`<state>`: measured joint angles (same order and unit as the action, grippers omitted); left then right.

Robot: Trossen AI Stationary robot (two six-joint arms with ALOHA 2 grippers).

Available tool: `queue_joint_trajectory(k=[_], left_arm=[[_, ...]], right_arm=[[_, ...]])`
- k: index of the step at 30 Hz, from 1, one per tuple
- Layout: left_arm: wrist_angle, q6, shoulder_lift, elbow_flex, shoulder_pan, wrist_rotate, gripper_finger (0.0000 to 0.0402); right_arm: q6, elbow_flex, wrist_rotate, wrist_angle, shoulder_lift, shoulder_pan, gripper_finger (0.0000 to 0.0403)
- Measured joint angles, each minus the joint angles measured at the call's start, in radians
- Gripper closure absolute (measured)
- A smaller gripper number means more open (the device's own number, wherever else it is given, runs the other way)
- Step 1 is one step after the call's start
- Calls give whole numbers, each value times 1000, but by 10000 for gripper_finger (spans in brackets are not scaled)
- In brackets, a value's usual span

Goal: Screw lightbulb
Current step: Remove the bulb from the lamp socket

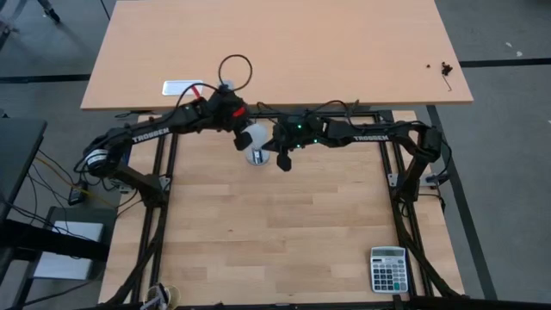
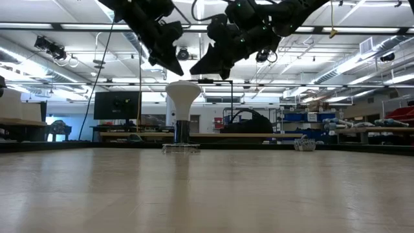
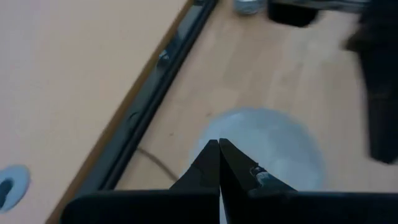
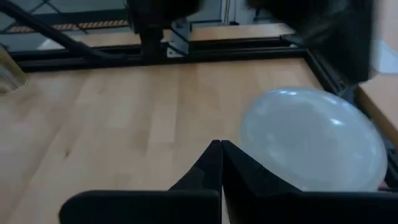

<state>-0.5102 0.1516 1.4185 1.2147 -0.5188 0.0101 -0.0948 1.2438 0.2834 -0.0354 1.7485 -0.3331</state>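
Bulb (image 2: 183, 97) stands upright, head up, neck down in a small base (image 2: 181, 147) on the bench (image 1: 275, 232), centre of the low view. Nothing's holding it. Left gripper (image 1: 238, 131) and right gripper (image 1: 284, 159) hang above it, either side, both w/ jaws together and empty. Looks seated, so screwing prob. done or nearly; can't tell if threads are fully tight.

White lettering reading "TROSSEN" runs along the left arm (image 1: 148, 133) and again along the right arm (image 1: 372, 136) (both seen from above). Nothing is legible on the calculator (image 1: 388, 269).
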Motion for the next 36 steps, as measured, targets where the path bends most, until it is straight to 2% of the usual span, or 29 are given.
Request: queue_joint_trajectory(k=[2, 7, 14, 22, 36], left_arm=[[2, 3, -1, -13, -41, -10, 401], [36, 1, 4, -61, -121, -134, 401], [42, 1, 3, -97, -127, -200, 401], [35, -5, 2, -105, -123, -196, 401], [11, -25, -10, -106, -85, -183, 401]], right_arm=[[-4, 0, -1, -6, 12, 4, 391], [-7, 1, -1, -3, 34, 0, 391], [-3, 0, -2, -14, 45, -23, 391], [27, 0, 8, -12, 46, -62, 391], [48, 1, -48, 15, 42, -91, 391]])
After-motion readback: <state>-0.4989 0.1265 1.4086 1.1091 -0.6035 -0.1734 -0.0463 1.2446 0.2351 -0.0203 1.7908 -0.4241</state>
